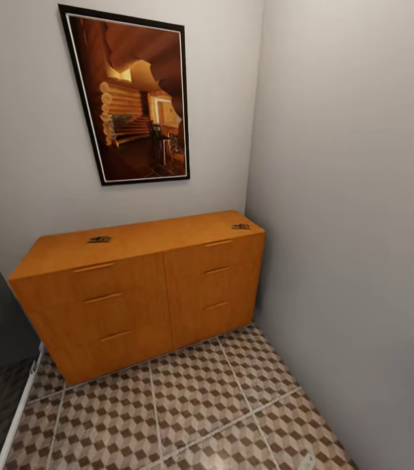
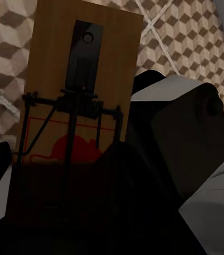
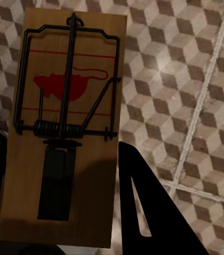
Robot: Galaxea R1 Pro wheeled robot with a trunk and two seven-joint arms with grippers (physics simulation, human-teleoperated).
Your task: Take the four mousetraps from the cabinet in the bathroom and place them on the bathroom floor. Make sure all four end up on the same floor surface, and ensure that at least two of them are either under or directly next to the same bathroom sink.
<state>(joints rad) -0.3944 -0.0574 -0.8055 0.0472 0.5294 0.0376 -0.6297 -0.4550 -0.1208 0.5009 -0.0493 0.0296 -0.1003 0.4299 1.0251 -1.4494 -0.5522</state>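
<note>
Standing in a corner alcove: bathroom floor (image 1: 194, 405), cube-patterned tile. Cabinet (image 1: 142, 294), orange-brown, against the far wall, well ahead of both claws. On its top, two mousetraps: one toward the left (image 1: 99, 239), one at the right end (image 1: 241, 226). Left claw (image 2: 98, 175): closed on a mousetrap (image 2: 75, 95), long axis running out along the fingers, tile beyond it. Right claw (image 3: 72, 234): likewise holding a mousetrap (image 3: 64, 122), lengthwise. Judged: both carried traps await release onto the floor; sink unseen.
</note>
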